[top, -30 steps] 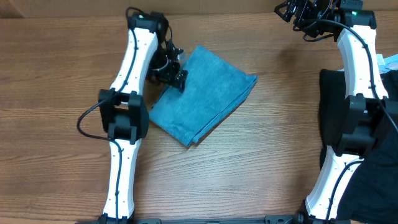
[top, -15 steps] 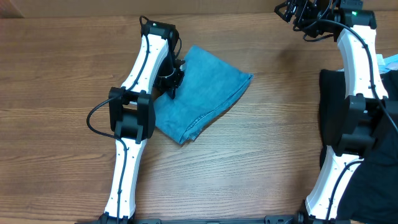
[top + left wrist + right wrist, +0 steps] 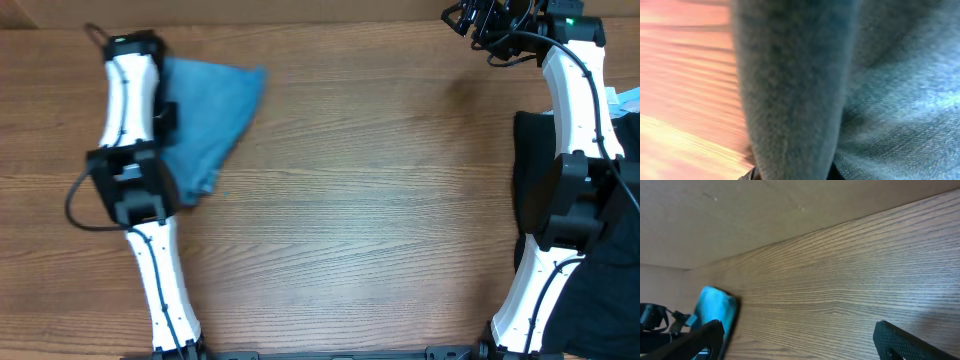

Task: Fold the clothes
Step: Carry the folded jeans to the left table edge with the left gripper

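Note:
The clothes, a folded bundle of light blue jeans [image 3: 212, 112], lie at the far left of the table. Part of the bundle is tucked under my left arm. My left gripper [image 3: 167, 118] is shut on its left edge. In the left wrist view blurred denim [image 3: 890, 100] fills most of the frame, and a thick fold [image 3: 790, 85] rises straight out of the jaws. My right gripper [image 3: 478, 20] hangs open at the far right corner, far from the jeans. Its wrist view shows both fingers [image 3: 905, 341] wide apart over bare wood, with the jeans [image 3: 715, 306] small in the distance.
A black garment [image 3: 540, 170] lies along the right edge, partly under the right arm. The wooden table [image 3: 380, 220] spreads between the two arms. A pale wall [image 3: 765, 210] runs along the table's far edge.
The left gripper closed on the jeans and dragged the bundle from the table's middle-left to the far left, turning it as it went. The right arm has not moved.

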Controlling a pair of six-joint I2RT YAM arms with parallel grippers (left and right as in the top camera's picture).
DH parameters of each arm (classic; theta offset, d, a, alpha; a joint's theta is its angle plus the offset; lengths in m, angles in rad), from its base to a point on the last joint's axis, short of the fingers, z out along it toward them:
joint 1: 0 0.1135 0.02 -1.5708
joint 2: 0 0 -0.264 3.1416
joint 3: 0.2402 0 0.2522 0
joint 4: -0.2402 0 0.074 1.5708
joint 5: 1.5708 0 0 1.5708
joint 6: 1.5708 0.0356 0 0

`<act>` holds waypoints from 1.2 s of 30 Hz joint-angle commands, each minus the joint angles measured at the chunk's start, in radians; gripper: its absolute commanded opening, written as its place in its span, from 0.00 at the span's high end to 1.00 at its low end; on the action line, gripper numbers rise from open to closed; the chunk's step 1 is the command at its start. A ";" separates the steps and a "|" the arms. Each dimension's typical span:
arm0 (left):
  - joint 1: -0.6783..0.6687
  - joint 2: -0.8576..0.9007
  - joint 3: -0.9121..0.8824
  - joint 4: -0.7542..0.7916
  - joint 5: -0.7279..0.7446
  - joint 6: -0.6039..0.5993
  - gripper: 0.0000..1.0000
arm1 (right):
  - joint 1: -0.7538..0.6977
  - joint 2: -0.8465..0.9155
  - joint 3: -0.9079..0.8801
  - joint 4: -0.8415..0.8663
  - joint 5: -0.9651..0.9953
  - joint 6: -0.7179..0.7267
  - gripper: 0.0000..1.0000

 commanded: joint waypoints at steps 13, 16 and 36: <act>0.560 0.085 0.072 0.362 0.038 0.175 0.59 | -0.002 -0.004 0.006 0.002 -0.005 0.001 0.00; 0.516 0.014 0.140 0.341 0.045 0.115 0.40 | -0.002 -0.004 0.006 0.002 -0.005 0.001 0.00; 0.386 -0.030 0.142 0.572 0.230 -0.335 0.96 | -0.002 -0.004 0.006 0.002 -0.005 0.001 0.00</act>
